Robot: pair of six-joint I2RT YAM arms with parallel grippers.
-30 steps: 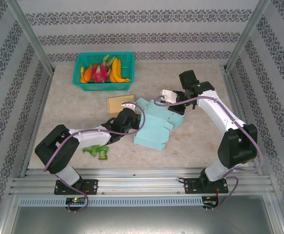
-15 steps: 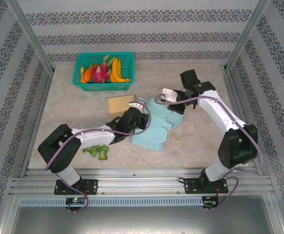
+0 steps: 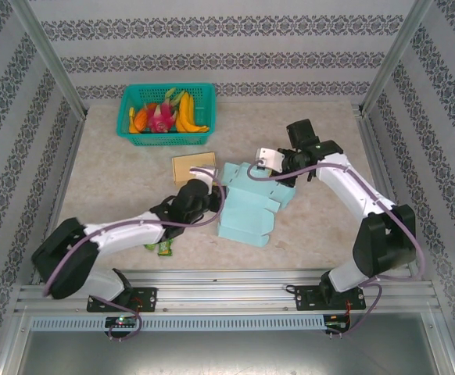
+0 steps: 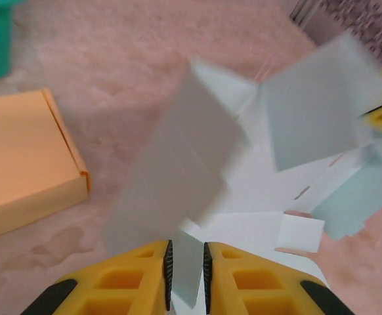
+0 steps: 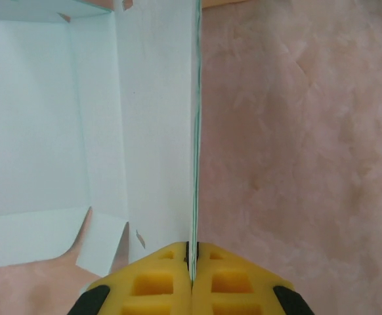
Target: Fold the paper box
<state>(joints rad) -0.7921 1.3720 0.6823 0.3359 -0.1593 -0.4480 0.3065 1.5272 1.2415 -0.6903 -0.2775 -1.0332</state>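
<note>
From above, the left arm has risen and drawn back a little compared with a second ago. It now covers most of the green packet (image 3: 163, 248). The paper box (image 3: 251, 207) lies at the centre, and its near end has slid slightly toward 6 o'clock. I judge the fold to be mid-way, with the walls only partly raised. The left tool (image 3: 210, 184) meets the box at its 9 o'clock edge and the right tool (image 3: 278, 164) at its 1 o'clock corner. A mesh basket (image 3: 165, 109) of fruit sits toward 11 o'clock, and a flat tan carton (image 3: 192, 166) toward 10.

In the left wrist view, the left tool (image 4: 186, 257) is slightly open at a pale, matte flap of the paper box (image 4: 178, 177), whose panels are smeared by motion. The tan carton (image 4: 27, 157) lies at 9 o'clock.

In the right wrist view, the right tool (image 5: 192, 264) is pinched together on a thin card wall seen edge-on. The smooth, creased interior of the paper box (image 5: 46, 131) lies at 9 o'clock, and the mottled pink desk (image 5: 296, 131) at 3.
</note>
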